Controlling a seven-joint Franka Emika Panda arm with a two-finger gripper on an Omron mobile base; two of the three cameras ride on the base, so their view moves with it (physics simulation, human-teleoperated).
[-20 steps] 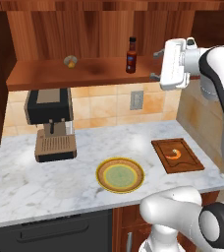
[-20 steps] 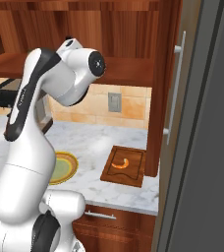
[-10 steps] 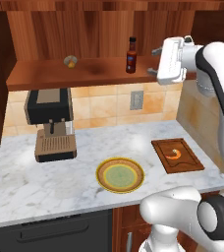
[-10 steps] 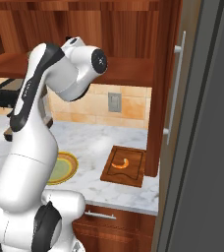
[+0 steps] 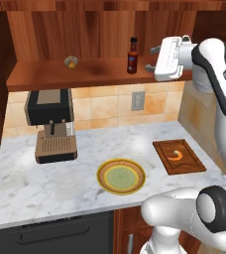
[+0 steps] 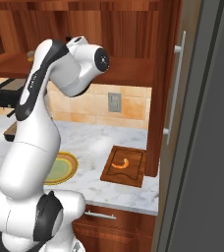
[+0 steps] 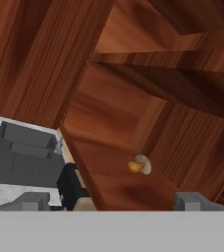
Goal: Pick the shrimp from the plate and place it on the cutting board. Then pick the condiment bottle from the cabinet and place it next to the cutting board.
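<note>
Over on the left, the black coffee machine (image 5: 50,124) sits on the marble counter (image 5: 45,183), tucked under the shelf of the cabinet (image 5: 50,74). Up on that shelf there's a small round yellowish object (image 5: 71,62) with a pale rim, sitting alone; in the hand view it shows too (image 7: 140,165), out on the plank ahead of the fingertips.

Moving along to the middle: the plate (image 5: 121,176) lies flat near the counter's front edge, its pale green centre bare. Above it on the shelf stands the condiment bottle (image 5: 132,55), upright, black cap on top, close to the shelf's front edge.

Just to the right of the bottle is the gripper (image 5: 152,58), held up at shelf height and pointing sideways toward the bottle, near it but not touching. Its jaws stand wide apart with nothing between them; in the hand view the two fingertips (image 7: 33,201) sit far apart at the bottom edge.

Further right and down on the counter, the cutting board (image 5: 178,156) lies flat, well apart from the plate. The shrimp (image 5: 176,155) rests on it, curled, about at the board's middle. From the right base view the shrimp (image 6: 121,163) lies on the board (image 6: 125,166) beside the tall wooden side panel (image 6: 160,83).
</note>
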